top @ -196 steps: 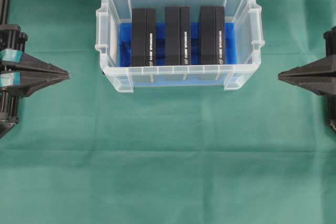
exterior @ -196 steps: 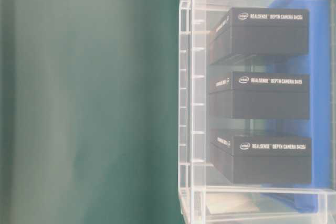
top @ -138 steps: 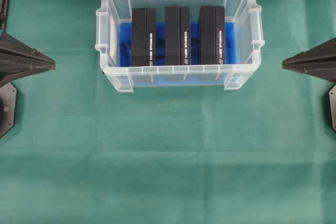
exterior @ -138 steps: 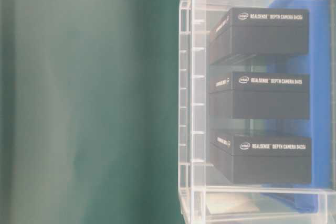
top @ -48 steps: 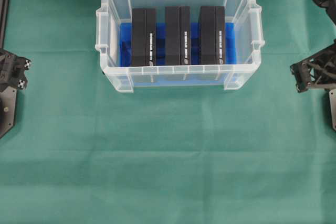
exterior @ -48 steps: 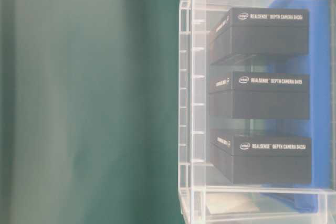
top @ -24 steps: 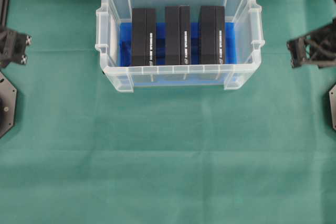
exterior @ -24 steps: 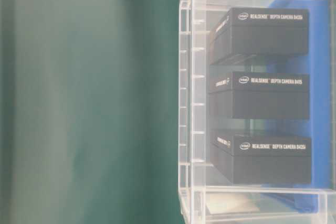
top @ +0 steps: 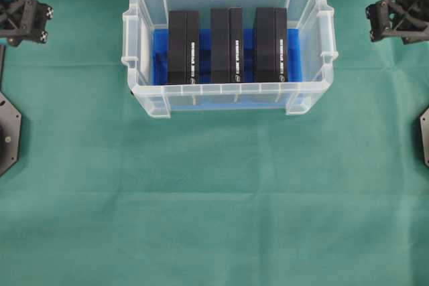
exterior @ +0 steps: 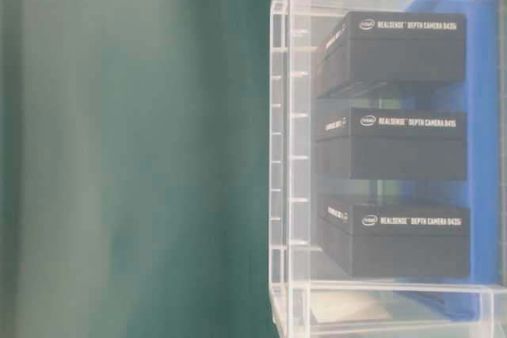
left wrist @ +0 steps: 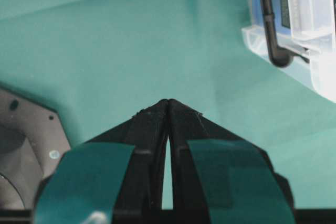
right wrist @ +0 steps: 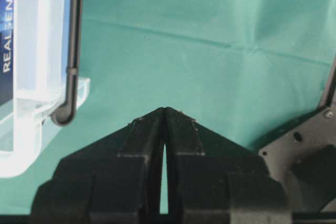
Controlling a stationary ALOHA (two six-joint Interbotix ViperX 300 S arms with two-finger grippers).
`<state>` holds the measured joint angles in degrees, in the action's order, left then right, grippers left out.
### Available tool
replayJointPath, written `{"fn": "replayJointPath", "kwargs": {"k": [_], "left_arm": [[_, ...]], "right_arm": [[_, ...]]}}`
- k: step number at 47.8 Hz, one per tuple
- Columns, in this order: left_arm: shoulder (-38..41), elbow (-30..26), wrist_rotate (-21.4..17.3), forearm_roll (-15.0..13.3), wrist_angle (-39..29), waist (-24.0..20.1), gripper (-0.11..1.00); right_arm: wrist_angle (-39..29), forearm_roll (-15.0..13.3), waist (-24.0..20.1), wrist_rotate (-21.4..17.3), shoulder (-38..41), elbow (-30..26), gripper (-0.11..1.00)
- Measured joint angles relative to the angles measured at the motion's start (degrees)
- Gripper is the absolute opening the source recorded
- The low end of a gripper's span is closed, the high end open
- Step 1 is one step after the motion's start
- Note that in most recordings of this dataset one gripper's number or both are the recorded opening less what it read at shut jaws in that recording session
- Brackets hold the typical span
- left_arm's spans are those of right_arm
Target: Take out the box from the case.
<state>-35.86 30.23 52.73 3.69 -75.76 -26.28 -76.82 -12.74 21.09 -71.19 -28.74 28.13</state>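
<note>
The case, a clear plastic bin with a blue bottom, stands at the far middle of the green cloth. Three black boxes stand on edge inside it: left, middle, right. The table-level view shows them through the case wall, with white lettering on each box. My left gripper is shut and empty over the cloth, with a case corner to its upper right. My right gripper is shut and empty, the case to its left. Both arms, left and right, sit at the far corners, apart from the case.
Green cloth covers the table. Black base plates lie at the left edge and right edge. A thin black rod runs along the case's side, also seen as a rod in the right wrist view.
Both arms have moved toward the far edge of the table, up in the overhead view. The case and the three boxes have not moved. Both grippers stay shut.
</note>
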Motion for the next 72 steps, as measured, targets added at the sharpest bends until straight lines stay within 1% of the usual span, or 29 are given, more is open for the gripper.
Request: {"fn": "replayJointPath", "kwargs": {"k": [9,12,15,18,20,22,24,25,27,30,32,34,36,38,43,52,65,72], "left_arm": [[0.0,0.0,0.5,-0.1,-0.3,0.0,0.02],[-0.1,0.0,0.6,0.0,-0.3,-0.1,0.05],[-0.2,-0.1,0.6,-0.1,-0.3,0.0,0.13],[-0.2,0.0,0.6,-0.1,-0.4,-0.1,0.26],[-0.2,0.0,0.6,-0.1,-0.4,-0.1,0.36],[-0.1,0.0,0.6,-0.1,-0.4,-0.1,0.48],[-0.1,0.0,0.6,-0.1,-0.4,-0.1,0.61],[-0.2,0.0,0.6,-0.1,-0.4,-0.1,0.68],[-0.2,-0.1,0.6,-0.2,-0.4,-0.1,0.8],[-0.3,-0.1,0.7,-0.4,-0.4,-0.1,0.93],[-0.4,0.0,0.6,-0.6,-0.4,-0.1,0.97],[-0.4,-0.1,0.7,-0.7,-0.4,-0.1,0.97],[-0.4,-0.1,0.7,-0.7,-0.4,-0.1,0.96],[-0.4,0.0,0.8,-0.7,-0.4,-0.1,0.95],[-0.4,0.0,1.5,-0.7,-0.4,-0.1,0.95],[-0.4,-0.1,2.9,-0.7,-0.4,-0.1,0.95],[-0.4,-0.1,2.9,-0.7,-0.4,-0.1,0.95],[-0.4,0.0,3.0,-0.7,-0.4,-0.1,0.95]], "right_arm": [[0.4,0.0,0.1,0.1,0.2,0.0,0.0],[0.8,0.0,0.1,0.1,0.2,0.0,0.0],[1.2,0.0,0.1,0.1,0.3,0.0,0.01],[1.7,0.0,0.1,0.1,0.3,0.0,0.02],[1.8,0.0,0.1,0.0,0.2,0.0,0.08],[1.9,0.0,0.1,0.1,0.3,0.0,0.16],[2.0,-0.1,0.2,0.1,0.3,0.0,0.27],[2.0,-0.2,0.2,0.1,0.3,0.0,0.33],[1.9,-0.2,0.2,0.1,0.3,0.1,0.46],[1.8,-0.3,0.2,0.1,0.3,0.3,0.67],[1.8,-0.3,0.2,0.1,0.3,0.4,0.78],[1.6,-0.3,0.2,0.1,0.3,0.4,0.87],[1.3,-0.4,0.2,0.0,0.3,0.4,0.94],[1.1,-0.4,0.2,0.0,0.3,0.4,0.96],[0.5,-1.1,0.2,-0.4,0.2,0.5,0.95],[0.4,-1.4,0.2,-0.3,0.3,0.5,0.95],[0.4,-1.4,0.2,-0.4,0.3,0.5,0.95],[0.4,-1.4,0.2,-1.1,0.3,0.5,0.95]]}}
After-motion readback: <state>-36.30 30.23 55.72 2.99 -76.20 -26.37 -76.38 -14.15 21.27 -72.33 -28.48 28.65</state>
